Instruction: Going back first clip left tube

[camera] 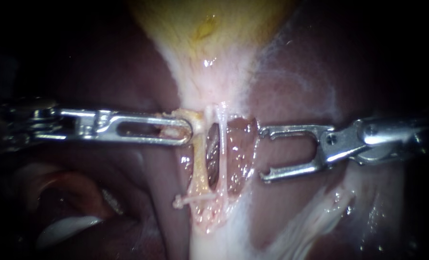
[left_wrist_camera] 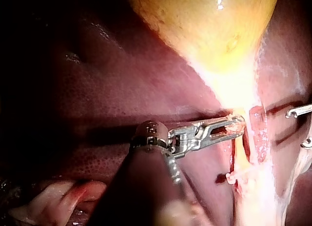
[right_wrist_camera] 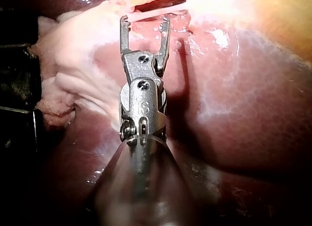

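right pincer gapes wide, empty; left pincer grips left tube, running vertically.

This is a surgical bench set-up seen close through a scope. Dark red liver lies under both instruments, and a yellow gallbladder narrows to pale tubes stretched between their tips. The left instrument has its slotted jaws closed on yellowish tissue just beside the tubes. The right instrument faces them with jaws agape. The wet flesh glistens under one bright light, with darkness behind both shafts.
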Tool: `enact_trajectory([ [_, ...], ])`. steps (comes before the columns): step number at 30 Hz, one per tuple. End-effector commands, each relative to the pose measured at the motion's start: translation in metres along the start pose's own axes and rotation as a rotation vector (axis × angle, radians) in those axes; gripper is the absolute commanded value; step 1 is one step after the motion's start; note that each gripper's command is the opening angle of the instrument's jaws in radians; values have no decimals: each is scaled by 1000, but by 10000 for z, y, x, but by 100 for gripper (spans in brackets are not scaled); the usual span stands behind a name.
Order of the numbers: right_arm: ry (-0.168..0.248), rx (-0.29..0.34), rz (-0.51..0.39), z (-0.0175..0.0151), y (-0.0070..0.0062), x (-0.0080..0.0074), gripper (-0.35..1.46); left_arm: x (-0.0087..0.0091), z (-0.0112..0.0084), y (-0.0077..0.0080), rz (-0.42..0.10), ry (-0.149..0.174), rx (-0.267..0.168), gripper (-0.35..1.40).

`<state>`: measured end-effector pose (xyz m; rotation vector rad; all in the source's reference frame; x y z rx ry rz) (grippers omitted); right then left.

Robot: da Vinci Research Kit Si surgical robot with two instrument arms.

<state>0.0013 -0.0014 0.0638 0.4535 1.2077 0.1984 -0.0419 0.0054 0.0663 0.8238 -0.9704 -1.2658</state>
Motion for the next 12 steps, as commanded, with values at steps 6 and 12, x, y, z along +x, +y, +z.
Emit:
enact_trajectory([
  [6, 1, 0, -4, -1, 0, 3, 50, -3, 4, 12, 3, 7, -4, -35],
  [12, 7, -1, -3, -2, -1, 6, 50, -2, 5, 11, 3, 6, -5, -35],
])
